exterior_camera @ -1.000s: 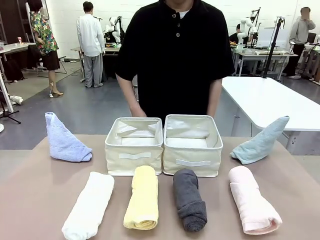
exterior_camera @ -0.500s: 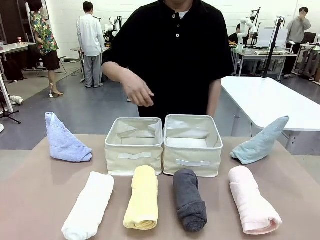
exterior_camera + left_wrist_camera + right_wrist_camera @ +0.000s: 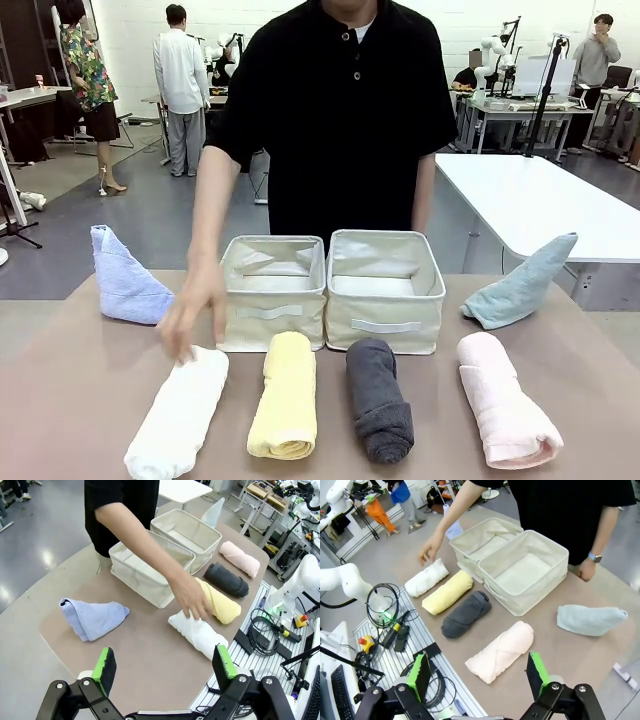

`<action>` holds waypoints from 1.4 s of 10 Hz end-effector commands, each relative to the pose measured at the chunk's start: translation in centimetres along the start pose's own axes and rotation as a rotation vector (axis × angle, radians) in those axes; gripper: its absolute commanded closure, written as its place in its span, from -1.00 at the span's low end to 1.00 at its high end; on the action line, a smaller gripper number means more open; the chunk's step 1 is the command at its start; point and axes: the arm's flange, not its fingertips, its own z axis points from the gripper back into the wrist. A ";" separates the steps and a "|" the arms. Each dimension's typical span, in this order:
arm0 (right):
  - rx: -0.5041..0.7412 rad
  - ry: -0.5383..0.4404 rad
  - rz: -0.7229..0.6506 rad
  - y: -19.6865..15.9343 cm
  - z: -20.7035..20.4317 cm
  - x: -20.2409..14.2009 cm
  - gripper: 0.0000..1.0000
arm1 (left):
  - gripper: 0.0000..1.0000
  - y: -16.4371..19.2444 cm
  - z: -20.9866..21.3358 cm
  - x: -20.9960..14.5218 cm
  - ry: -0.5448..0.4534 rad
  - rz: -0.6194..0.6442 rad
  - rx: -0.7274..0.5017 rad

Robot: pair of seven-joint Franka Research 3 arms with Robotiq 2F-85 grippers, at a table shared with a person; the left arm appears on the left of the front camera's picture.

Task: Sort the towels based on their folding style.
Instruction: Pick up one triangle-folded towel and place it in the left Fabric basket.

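Hand (image 3: 192,312) on white roll (image 3: 178,412); soft, light, probably unrolls, so pinch mid-body. Left fingers (image 3: 104,664), right fingers (image 3: 419,675) wide open, empty.

1. A brown table (image 3: 150,650) lies below and ahead of the left gripper (image 3: 164,662).
2. Two cream fabric bins stand side by side, touching, well ahead of that gripper. The nearer bin (image 3: 135,577) and the farther bin (image 3: 202,555) are both open-topped.
3. A person in a black short-sleeved shirt (image 3: 350,110) stands at the table's far edge, behind the bins.
4. A wristwatch (image 3: 593,557) sits far ahead of the right gripper (image 3: 479,667), beyond the bins.
5. Off the table's near edge, to the picture-left of the right gripper, lie black cables (image 3: 382,602), a red emergency-stop button (image 3: 365,642) and a keyboard (image 3: 337,690).
6. A white table (image 3: 530,195) stands behind, on the right arm's side.
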 end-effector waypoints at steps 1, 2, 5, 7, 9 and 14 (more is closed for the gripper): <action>0.020 -0.022 0.014 -0.1 -0.1 0.2 -1.00 | -1.00 0.1 0.3 0.1 -0.007 -0.009 -0.010; 0.020 -0.022 0.014 -0.1 -0.1 0.2 -1.00 | -1.00 0.1 0.3 0.1 -0.007 -0.009 -0.010; 0.020 -0.022 0.014 -0.1 -0.1 0.2 -1.00 | -1.00 0.0 0.0 0.0 0.000 0.000 0.000; 0.020 -0.022 0.014 -0.1 -0.1 0.2 -1.00 | -1.00 6.1 -5.4 4.4 0.367 -0.066 0.105; 0.020 -0.022 0.014 -0.1 -0.1 0.2 -1.00 | -1.00 11.0 -10.6 7.5 0.644 -0.153 0.069; 0.020 -0.022 0.014 -0.1 -0.1 0.2 -1.00 | -1.00 16.3 -21.0 9.4 0.767 -0.235 0.182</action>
